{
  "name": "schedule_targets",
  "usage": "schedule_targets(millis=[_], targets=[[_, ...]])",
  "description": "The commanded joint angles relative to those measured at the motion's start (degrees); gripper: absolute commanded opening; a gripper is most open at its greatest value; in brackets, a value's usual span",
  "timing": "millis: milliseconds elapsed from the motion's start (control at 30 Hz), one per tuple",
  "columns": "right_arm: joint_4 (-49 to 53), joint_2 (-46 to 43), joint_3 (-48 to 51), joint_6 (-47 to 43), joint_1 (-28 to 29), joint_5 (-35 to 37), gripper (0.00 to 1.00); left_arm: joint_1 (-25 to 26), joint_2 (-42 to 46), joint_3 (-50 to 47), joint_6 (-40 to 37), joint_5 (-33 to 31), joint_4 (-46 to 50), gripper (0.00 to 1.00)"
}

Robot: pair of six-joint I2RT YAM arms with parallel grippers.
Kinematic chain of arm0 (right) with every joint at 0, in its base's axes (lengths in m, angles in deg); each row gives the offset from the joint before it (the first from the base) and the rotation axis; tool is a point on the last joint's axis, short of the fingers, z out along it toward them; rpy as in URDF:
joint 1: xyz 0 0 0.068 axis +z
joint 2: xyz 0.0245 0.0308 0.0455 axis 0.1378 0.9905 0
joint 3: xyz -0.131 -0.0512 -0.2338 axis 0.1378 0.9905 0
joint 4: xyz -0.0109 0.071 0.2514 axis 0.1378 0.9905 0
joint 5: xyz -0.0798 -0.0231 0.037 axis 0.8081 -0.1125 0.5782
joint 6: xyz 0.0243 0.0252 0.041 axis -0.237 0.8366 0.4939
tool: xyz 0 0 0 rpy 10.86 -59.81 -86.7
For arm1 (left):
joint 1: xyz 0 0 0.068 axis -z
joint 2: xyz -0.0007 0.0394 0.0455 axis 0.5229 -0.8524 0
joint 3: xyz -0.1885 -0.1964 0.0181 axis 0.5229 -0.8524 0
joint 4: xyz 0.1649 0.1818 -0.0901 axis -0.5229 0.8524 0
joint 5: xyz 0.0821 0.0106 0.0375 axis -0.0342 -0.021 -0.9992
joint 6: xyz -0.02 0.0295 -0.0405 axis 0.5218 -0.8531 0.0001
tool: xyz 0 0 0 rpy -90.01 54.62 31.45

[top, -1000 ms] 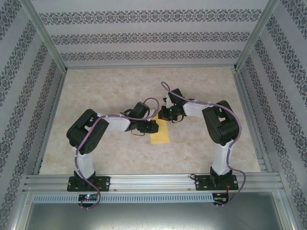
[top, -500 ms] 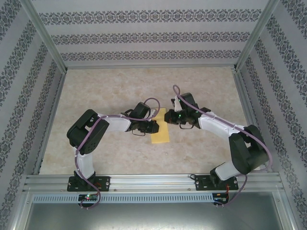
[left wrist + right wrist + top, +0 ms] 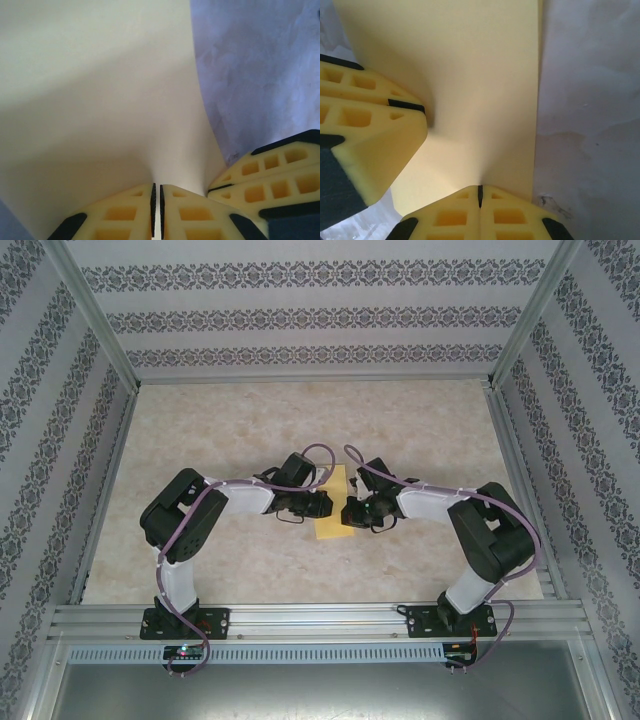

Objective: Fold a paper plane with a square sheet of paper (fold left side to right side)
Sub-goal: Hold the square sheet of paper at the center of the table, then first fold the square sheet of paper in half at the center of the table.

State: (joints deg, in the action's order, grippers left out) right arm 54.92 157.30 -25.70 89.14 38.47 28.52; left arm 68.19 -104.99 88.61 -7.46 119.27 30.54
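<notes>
Slightly open left gripper (image 3: 156, 192) and closed right gripper (image 3: 480, 195) are both at the square sheet of paper (image 3: 100, 100), close beside each other

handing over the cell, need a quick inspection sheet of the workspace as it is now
surface: marbled table
job's things: yellow paper mid-table between the grippers, not yet a plane
clutter: nothing seen
grippers: left gripper slightly open, tips at the paper; right gripper shut, tips at the paper
cables: purple cables loop along both arms
surroundings: patterned walls, metal frame
</notes>
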Motion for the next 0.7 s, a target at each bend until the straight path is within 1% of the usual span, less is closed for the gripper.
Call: schedule_targets(millis=[0,100,233,433,667], targets=[[4.5,2.5,0.3,-1.1,0.5,3.3,0.04,-0.6,1.3,3.0,-0.9,-0.6,2.7,0.16],[5.4,2.8,0.2,-1.8,0.5,3.9,0.04,-2.0,0.6,4.4,-1.3,-1.6,3.6,0.16],[7.4,2.9,-0.5,-3.2,0.5,4.8,0.04,-3.6,-0.6,3.4,-1.1,-1.0,-0.2,0.15],[8.9,3.5,-1.3,-4.2,0.5,5.4,0.04,-4.2,-2.7,3.6,-1.4,-1.7,-1.9,0.15],[11.1,4.0,-1.8,-5.4,0.5,6.5,0.04,-5.3,-4.9,3.2,-0.7,-4.7,-2.8,0.14]])
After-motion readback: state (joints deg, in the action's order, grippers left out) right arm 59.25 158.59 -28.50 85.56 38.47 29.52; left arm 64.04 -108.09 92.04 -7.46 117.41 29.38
